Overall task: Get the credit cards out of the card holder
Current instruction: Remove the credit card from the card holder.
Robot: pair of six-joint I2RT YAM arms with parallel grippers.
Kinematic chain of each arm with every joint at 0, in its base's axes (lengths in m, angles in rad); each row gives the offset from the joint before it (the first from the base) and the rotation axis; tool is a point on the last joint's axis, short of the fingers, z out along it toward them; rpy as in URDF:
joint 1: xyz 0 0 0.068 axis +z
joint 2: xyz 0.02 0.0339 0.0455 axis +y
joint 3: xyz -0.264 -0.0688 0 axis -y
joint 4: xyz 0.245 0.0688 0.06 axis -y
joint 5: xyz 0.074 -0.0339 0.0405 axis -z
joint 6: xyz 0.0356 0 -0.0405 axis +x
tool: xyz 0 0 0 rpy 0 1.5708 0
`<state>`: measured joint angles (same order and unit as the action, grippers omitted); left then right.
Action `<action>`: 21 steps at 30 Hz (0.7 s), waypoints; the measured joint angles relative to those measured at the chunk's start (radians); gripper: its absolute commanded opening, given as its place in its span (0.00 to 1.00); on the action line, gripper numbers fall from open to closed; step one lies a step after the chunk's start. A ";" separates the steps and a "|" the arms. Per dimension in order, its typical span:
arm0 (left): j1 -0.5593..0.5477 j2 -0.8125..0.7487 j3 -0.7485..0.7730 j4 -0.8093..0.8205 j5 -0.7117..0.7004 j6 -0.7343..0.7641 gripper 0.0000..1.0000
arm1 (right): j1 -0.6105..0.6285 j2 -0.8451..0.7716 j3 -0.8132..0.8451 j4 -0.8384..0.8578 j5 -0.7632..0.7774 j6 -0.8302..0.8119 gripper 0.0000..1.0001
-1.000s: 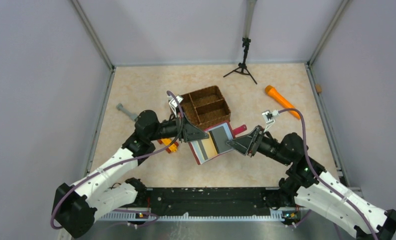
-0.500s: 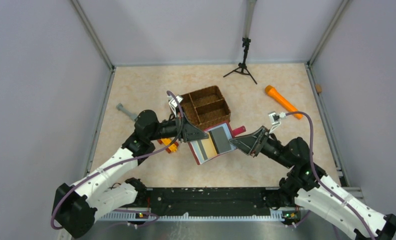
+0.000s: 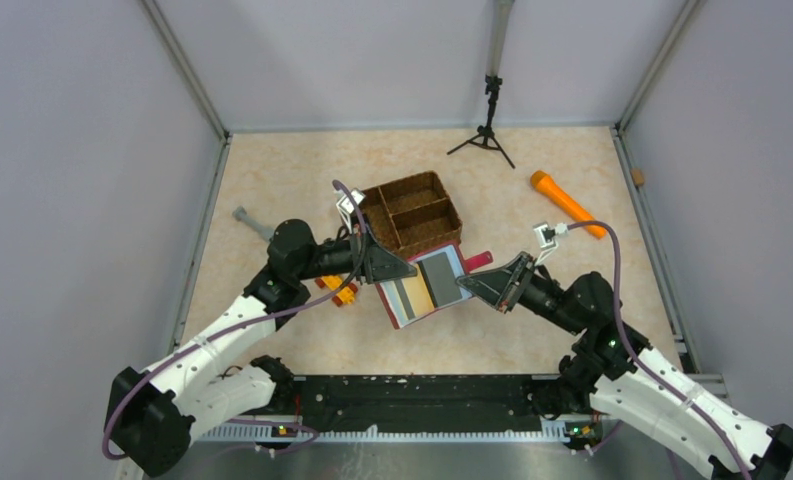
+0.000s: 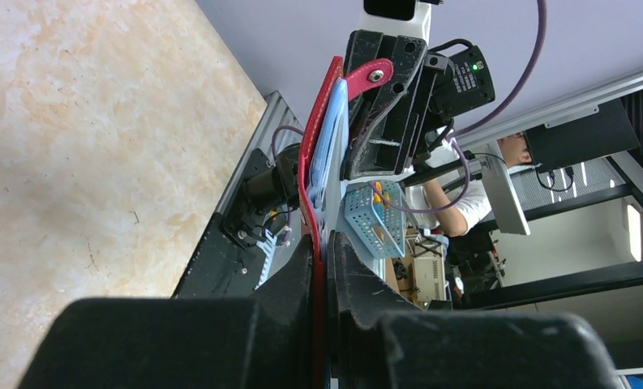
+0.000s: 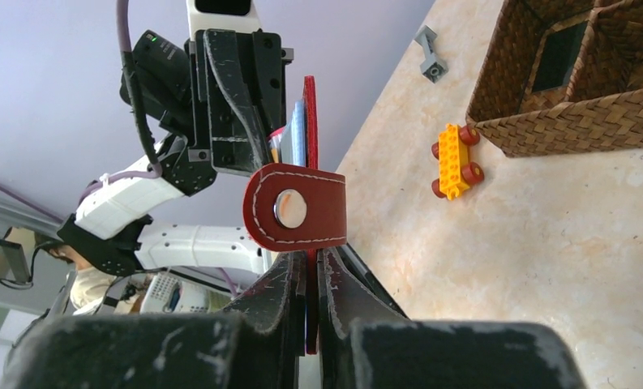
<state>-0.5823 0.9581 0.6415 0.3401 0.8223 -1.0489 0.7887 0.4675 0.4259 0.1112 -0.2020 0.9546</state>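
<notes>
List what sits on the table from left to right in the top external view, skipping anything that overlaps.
grey tool → yellow toy car → card holder, held open between both arms → orange cylinder → small brown block

Open red card holder (image 3: 400,312) with grey card (image 3: 439,274) and tan-gold card (image 3: 419,291) inside

left arm (image 3: 222,335) and right arm (image 3: 672,395): white shells near base, black joints and links above; left gripper (image 3: 410,270), right gripper (image 3: 463,285) black, wedge-shaped; purple cable (image 3: 613,275) along each; small white camera block (image 3: 546,234) on each wrist
</notes>
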 measured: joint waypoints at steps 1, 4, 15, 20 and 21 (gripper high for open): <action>0.000 0.000 0.000 0.000 0.000 0.000 0.01 | 0.000 0.000 0.000 0.000 0.001 0.000 0.00; 0.000 0.000 0.000 -0.006 -0.003 0.007 0.09 | 0.000 -0.006 0.000 -0.002 0.006 0.014 0.00; -0.001 -0.005 0.053 -0.265 -0.127 0.174 0.42 | -0.003 -0.074 -0.075 0.021 0.063 0.206 0.00; 0.000 -0.008 0.057 -0.332 -0.159 0.219 0.61 | -0.008 -0.076 -0.139 0.046 0.084 0.296 0.00; 0.000 -0.012 0.062 -0.359 -0.175 0.230 0.62 | -0.008 -0.076 -0.145 0.048 0.087 0.307 0.00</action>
<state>-0.5827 0.9459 0.7033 -0.0193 0.6472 -0.8188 0.7811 0.3912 0.2813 0.1593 -0.1150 1.2613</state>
